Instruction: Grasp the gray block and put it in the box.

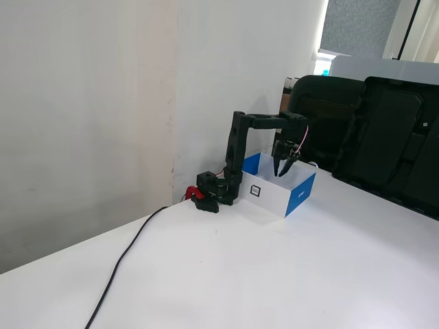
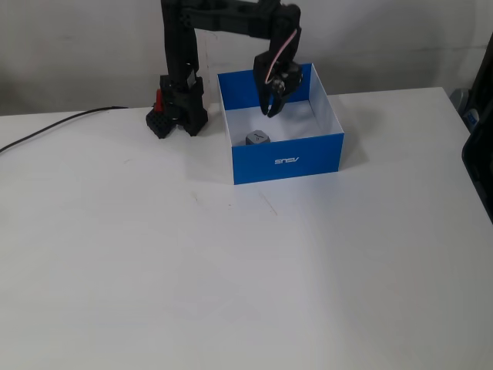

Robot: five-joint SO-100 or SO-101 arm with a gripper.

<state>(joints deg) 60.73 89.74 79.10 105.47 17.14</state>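
Box: one box, blue and white outside and inside, with its top open. It sits on the white table. In a fixed view the same box shows one white side and one blue side.
Box writing: one blue side has small white letters on it, and one white side has a small dark label.
Block: one gray block. It lies on the white floor inside the box, near the blue front wall and toward the left side of the box as that fixed view shows it. The other fixed view does not show it, because the box wall hides it.
Arm: one black arm. Its base stands on the table just beside the box, at the box's left in both fixed views. The arm goes up from the base and bends over the box.
Claw: one claw, pointing down over the inside of the box. It hangs above the block and a little behind it, and does not touch it. In a fixed view the claw sits just above the box's rim.
Claw grip: the two tips are close together with nothing between them. It holds nothing.
Cable: one black cable runs across the table to the arm's base, on the side away from the box.
Chairs: two black chairs stand behind the box, past the table's edge.
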